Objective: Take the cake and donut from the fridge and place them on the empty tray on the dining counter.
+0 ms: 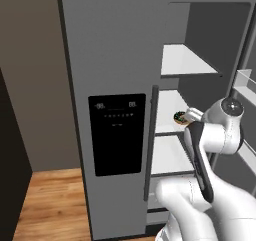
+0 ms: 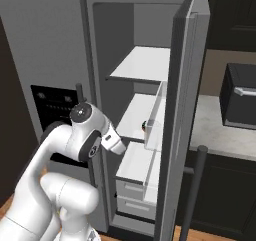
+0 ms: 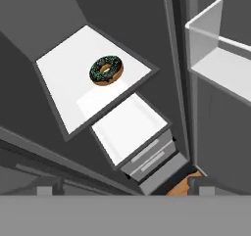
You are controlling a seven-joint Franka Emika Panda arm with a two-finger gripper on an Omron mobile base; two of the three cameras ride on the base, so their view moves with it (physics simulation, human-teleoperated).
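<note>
Hand view is looking down into the open right compartment of the fridge (image 3: 122, 29), with the two light grey tips of the gripper (image 3: 122, 190) barely peeking up at the bottom edge, set wide apart and holding nothing between them. Well beyond them, the donut (image 3: 106, 70) is lying flat on a white shelf (image 3: 63, 78), near that shelf's front right part, its dark icing speckled green and its tan edge showing. Below that shelf a second white shelf and two grey drawers (image 3: 149, 156) are showing, and a clear door bin (image 3: 215, 49) is sitting to the right on the opened door.

From the left base view, the arm is in front of the compartment, reaching toward the middle shelf, with the donut (image 1: 180, 117) just beside the wrist. From the right base view, the fridge door (image 2: 180, 110) is standing wide open.
</note>
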